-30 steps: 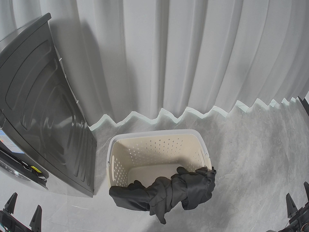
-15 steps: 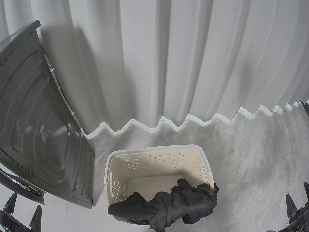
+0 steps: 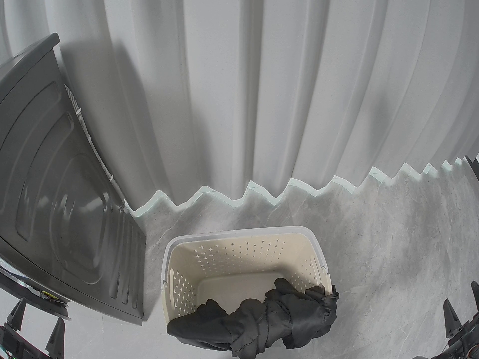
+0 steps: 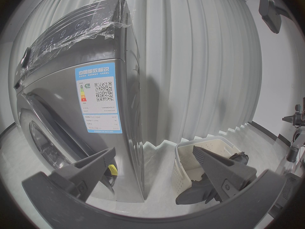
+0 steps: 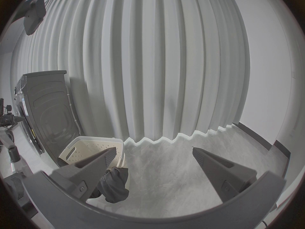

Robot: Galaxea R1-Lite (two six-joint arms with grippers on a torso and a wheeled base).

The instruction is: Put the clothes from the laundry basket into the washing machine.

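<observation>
I am at the grabbing step: my left fingers [image 4: 89,169] and right fingers [image 5: 222,175] are apart and empty, so next I reach the dark clothes [image 3: 259,320] on the laundry basket [image 3: 239,232] between them.

Looks like a home laundry corner: washing machine [image 3: 60,200], laundry basket [image 3: 239,233], pleated white curtain [image 3: 259,100], grey stone-look floor [image 3: 399,235].

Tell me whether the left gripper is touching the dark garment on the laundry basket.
Apart. The head view shows the left gripper at the near left, with bare floor between it and the dark garment draped over the laundry basket rim.
</observation>
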